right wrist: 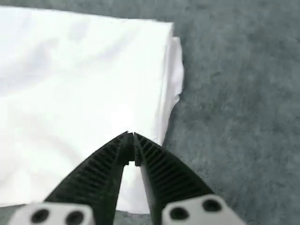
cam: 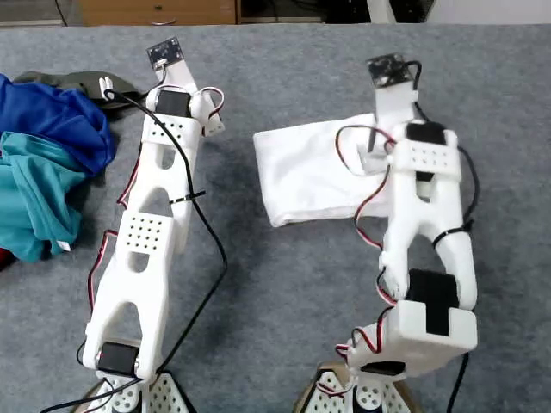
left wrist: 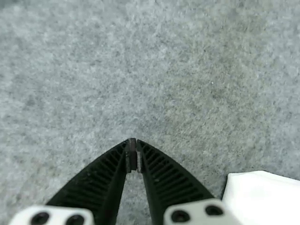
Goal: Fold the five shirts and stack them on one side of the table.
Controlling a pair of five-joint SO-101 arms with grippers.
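Left gripper [left wrist: 131, 154]: jaws together, black fingers meeting at the tips. It is poised over bare grey table covering [left wrist: 140, 70]; I cannot tell whether the tips touch it.
Right gripper [right wrist: 130, 149]: jaws together, tips meeting above the white shirt [right wrist: 70, 79], close to one of its folded edges. Whether the tips press on the fabric cannot be told.
White shirt [cam: 314, 172]: folded into a rough rectangle, lying flat mid-table, partly under the right arm. One corner of it [left wrist: 262, 192] shows just beside the left gripper.
Blue shirt [cam: 52, 116]: crumpled in a heap at the table's left side.
Teal shirt [cam: 34, 194]: unfolded, bunched directly against the blue shirt on the near side.
Dark olive garment [cam: 60, 82]: partly under the blue shirt, at the far edge of the heap.
Red fabric [cam: 4, 256]: a small piece at the left edge, below the teal shirt.
Heap and white shirt: well apart, with the left arm between them.
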